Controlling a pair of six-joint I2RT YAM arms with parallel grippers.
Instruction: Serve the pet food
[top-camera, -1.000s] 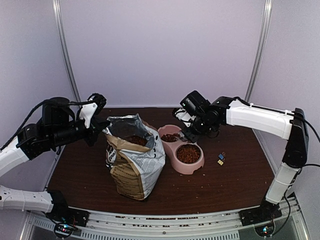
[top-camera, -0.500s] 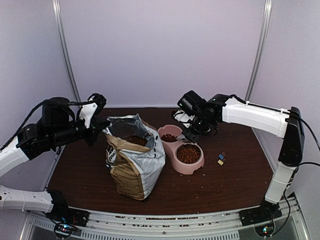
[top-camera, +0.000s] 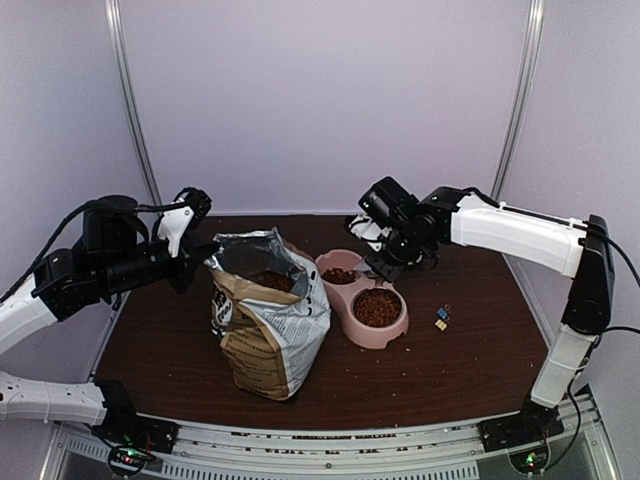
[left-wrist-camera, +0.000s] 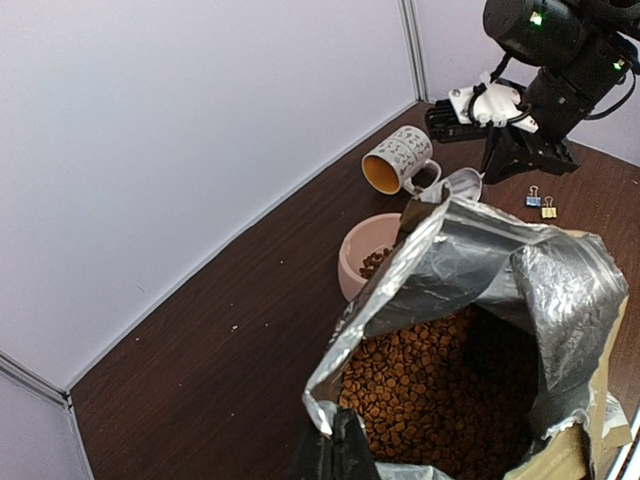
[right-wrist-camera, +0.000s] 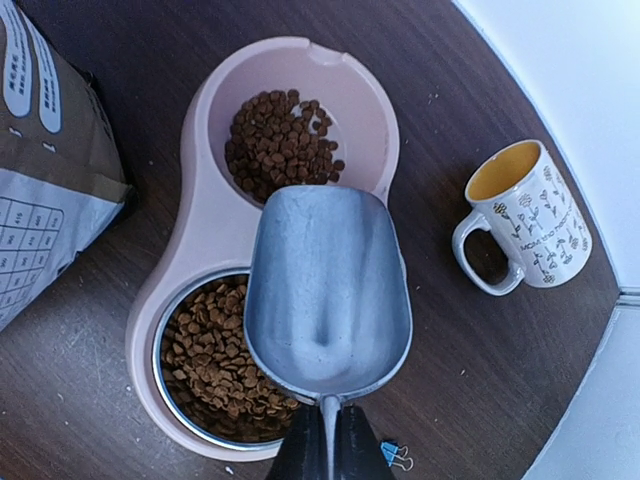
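1. My right end effector (right-wrist-camera: 323, 445) is closed narrow on the thin handle of a metal scoop (right-wrist-camera: 328, 290), fingers pinched either side of it.
2. The scoop hangs above the pink double bowl (right-wrist-camera: 215, 235), over the join between its two wells. The face turned to the wrist camera is bare metal.
3. The pet food (right-wrist-camera: 280, 140) sits as a small heap in the far, plain pink well. A fuller layer covers the near, steel-lined well, partly hidden under the scoop.
4. My left end effector (left-wrist-camera: 335, 455) is shut tight, pinching the foil rim of the bag (left-wrist-camera: 480, 290) on the side nearest that arm.
5. The bag stands upright with its mouth open, just left of the bowl, and more kibble shows deep inside it.
6. Beyond the bowl a patterned mug (right-wrist-camera: 525, 215) with a yellow inside lies on its side, apart from the bowl. Two binder clips (top-camera: 441, 318) rest on the dark brown surface (top-camera: 450, 370) to the right of the bowl.
7. In the top view the right arm reaches in from the right with its wrist bent down over the bowl. The left arm comes in level from the left to the bag's top edge.
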